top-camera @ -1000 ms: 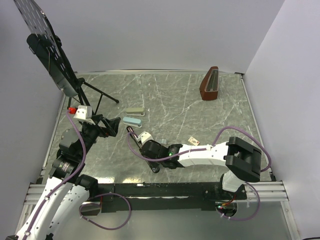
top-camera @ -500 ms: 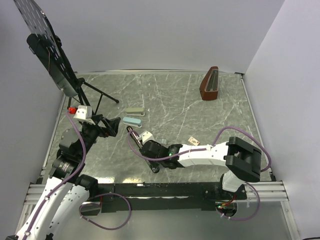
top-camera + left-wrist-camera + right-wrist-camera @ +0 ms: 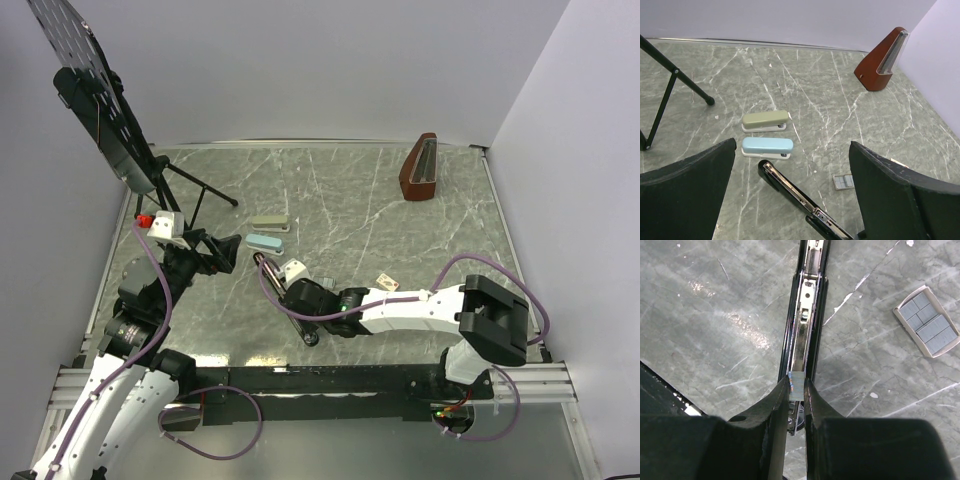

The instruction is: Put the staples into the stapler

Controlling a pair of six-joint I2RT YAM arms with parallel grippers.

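Note:
The black stapler (image 3: 266,266) lies open on the table, its silvery rail (image 3: 805,320) facing up. It also shows in the left wrist view (image 3: 790,186). My right gripper (image 3: 797,390) is shut on a short strip of staples (image 3: 796,386) and holds it right over the near end of the rail. In the top view the right gripper (image 3: 298,306) is over the stapler. The whitish-tan staple box (image 3: 926,328) lies open to the right, apart from the stapler (image 3: 387,283). My left gripper (image 3: 792,150) is open and empty, hovering left of the stapler (image 3: 227,250).
A light blue stapler (image 3: 767,146) and a grey-green stapler (image 3: 765,120) lie side by side behind the black one. A brown metronome (image 3: 419,168) stands at the back right. A black tripod stand (image 3: 150,170) with a perforated board stands at the back left.
The right arm's elbow has shifted slightly to the right; its gripper stays over the stapler with the staples. The left arm has not moved.

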